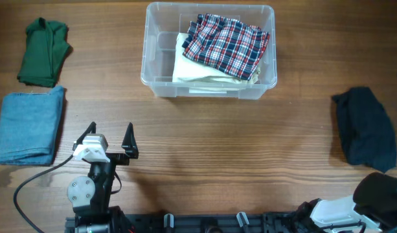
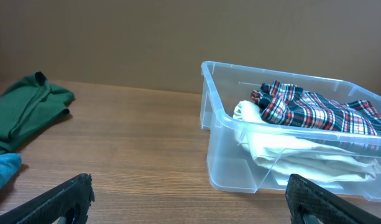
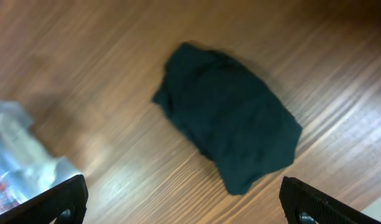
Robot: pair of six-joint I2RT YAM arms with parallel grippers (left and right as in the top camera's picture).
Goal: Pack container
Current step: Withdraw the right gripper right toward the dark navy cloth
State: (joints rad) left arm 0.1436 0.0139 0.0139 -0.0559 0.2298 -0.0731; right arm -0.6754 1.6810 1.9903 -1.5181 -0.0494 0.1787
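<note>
Left claw: the left claw (image 1: pixel 110 133) stands near the robot's edge of the tabletop (image 1: pixel 204 155), jaws spread fully wide with nothing between them, facing the container.
Right claw: in the right wrist view the right claw (image 3: pixel 181 186) is just as wide open and empty, hanging above the dark garment (image 3: pixel 230 134). From overhead only its arm shows, at the near right corner.
Step in hand: most likely the pick-up of the next garment. The right side looks best placed, since the dark garment lies under its camera.
Dark garment: a roughly folded, fairly flat rectangle on the right, well apart from the container. Come straight down over the middle, 1 finger either side, so the whole garment lifts and no tail drags.
Blue garment: the blue garment (image 1: pixel 31 124) lies folded flat, just left of the left claw. A flat fold gives little to pinch, so take it at a folded edge and gather all the layers.
Green garment: the green garment (image 1: pixel 44 52) is beyond the blue one, at the far left, rumpled.
Container: the container (image 1: pixel 210 6) sits at the far middle of the tabletop, upright and open-topped.
Contents: 2 garments inside, a plaid garment (image 1: pixel 227 45) on top of a cream garment (image 1: pixel 193 70), both crowded to the right, with the left part bare.
Placing: carry the load clear over the rim, release low over the bare left part, and avoid catching the plaid.
Risk: fabric draped over the rim, or a nudged wall sliding the light bin.
</note>
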